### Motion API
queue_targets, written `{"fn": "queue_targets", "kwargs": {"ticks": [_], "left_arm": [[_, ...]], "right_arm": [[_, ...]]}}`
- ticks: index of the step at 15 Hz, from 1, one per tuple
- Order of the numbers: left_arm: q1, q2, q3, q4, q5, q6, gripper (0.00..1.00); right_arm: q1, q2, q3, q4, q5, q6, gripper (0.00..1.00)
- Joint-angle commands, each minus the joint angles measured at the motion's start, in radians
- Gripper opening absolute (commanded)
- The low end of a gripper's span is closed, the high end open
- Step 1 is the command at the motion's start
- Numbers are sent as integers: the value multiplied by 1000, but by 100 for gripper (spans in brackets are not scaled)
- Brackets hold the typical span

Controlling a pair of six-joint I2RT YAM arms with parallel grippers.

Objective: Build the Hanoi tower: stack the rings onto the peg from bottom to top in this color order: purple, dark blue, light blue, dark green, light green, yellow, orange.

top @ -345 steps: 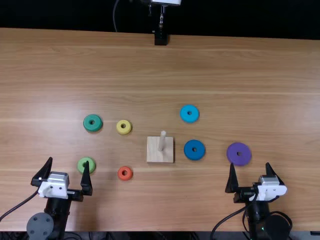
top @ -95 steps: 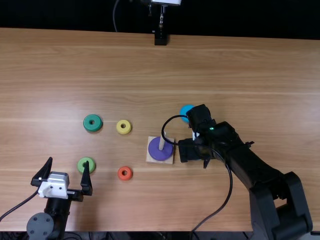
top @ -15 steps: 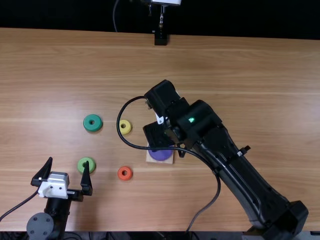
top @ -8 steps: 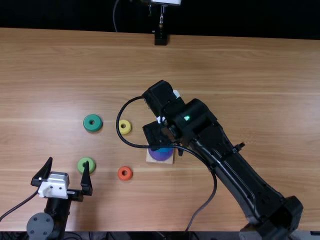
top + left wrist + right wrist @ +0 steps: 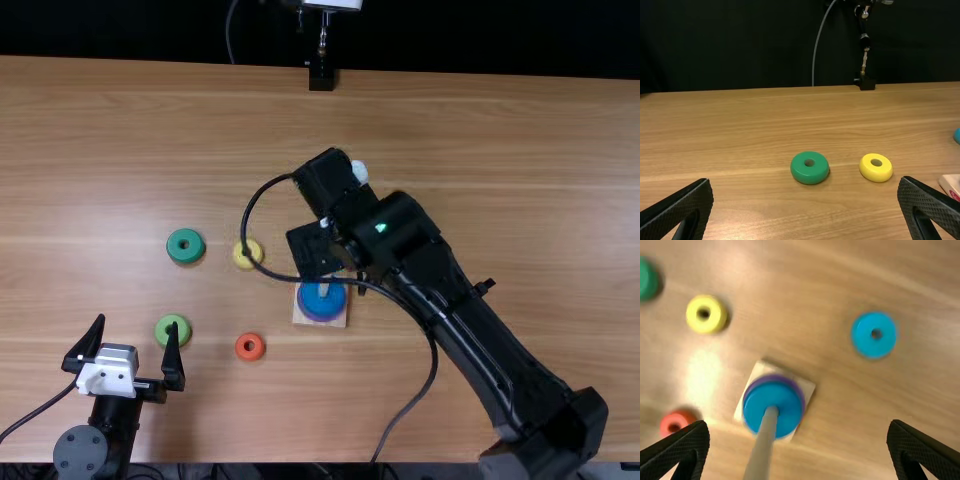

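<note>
Our R gripper is wide & empty above the peg; dk blue ring sits on purple ring below it. Swinging to lt blue ring w/o enough lift, we could clip the peg.

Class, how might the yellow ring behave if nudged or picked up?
The yellow ring would probably slide rather than roll, since it lies flat. Its thick body suggests it would feel stiff when pinched, though its smooth, rounded edge might slip.
</note>
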Motion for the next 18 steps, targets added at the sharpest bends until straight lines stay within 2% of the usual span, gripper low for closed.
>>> {"fn": "queue_targets", "kwargs": {"ticks": [1, 3, 4, 7, 8, 12, 18], "left_arm": [[-8, -6, -9, -45, -6, 6, 100], [-8, -6, -9, -45, -8, 6, 100], [-8, -6, -9, -45, -8, 6, 100], [-8, -6, -9, -45, -8, 6, 100], [-8, -6, -9, -45, -8, 6, 100], [-8, -6, -9, -45, -8, 6, 100], [-8, -6, -9, -45, -8, 6, 100]], "right_arm": [[-68, 12, 26, 38, 7, 8, 100], [-106, 12, 14, 101, -4, 8, 100], [-122, 12, 7, 126, -17, 8, 100], [-188, 12, -73, 183, -111, 16, 100], [-198, 12, -124, 237, -116, 18, 100], [-211, 15, -290, 491, -111, 16, 100], [-252, 173, -309, 529, -105, 14, 100]]}}
